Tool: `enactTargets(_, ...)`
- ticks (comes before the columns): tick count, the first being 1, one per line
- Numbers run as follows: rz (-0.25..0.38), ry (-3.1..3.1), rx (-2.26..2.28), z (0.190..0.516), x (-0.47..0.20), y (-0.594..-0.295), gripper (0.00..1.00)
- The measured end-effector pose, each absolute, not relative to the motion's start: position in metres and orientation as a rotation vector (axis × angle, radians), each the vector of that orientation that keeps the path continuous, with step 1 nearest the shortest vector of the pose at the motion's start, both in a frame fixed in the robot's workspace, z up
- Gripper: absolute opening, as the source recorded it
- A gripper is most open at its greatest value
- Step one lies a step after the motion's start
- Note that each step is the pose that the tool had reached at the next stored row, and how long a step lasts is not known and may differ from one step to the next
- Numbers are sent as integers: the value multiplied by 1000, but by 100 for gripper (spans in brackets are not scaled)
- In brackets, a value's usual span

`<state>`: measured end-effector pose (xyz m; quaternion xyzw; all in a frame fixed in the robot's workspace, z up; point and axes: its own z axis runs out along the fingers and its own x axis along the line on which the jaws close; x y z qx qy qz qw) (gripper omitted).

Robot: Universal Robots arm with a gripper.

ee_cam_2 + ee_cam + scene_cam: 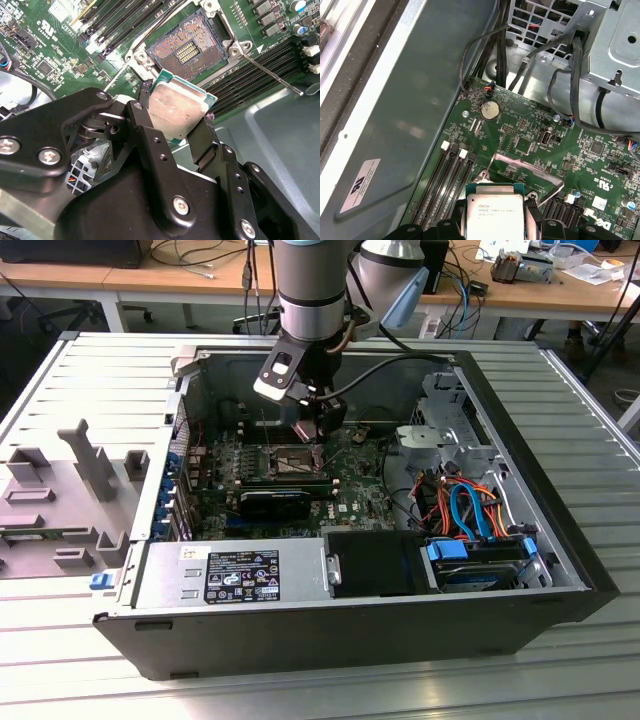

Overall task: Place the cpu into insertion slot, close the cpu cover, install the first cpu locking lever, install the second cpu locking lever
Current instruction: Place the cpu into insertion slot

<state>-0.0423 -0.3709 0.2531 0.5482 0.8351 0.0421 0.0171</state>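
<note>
Ribbed grey metal desk (560, 670) fills the foreground. Wooden tables (130, 278) behind, strewn with cables (200, 258); dark floor (20, 360) beneath.

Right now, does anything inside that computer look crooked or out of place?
Only the cpu: the gripper clamps it short of the bare insertion slot, not seated in it. Nothing looks damaged or spilled.

Soft, even light fills the computer case (300, 635), shadows shallow inside. The cpu (175, 112) top gives a dull sheen in the second wrist view
</note>
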Motion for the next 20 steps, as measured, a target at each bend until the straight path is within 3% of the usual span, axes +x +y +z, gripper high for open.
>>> enactTargets(20,131,2582,1723,253,-42,-371,55)
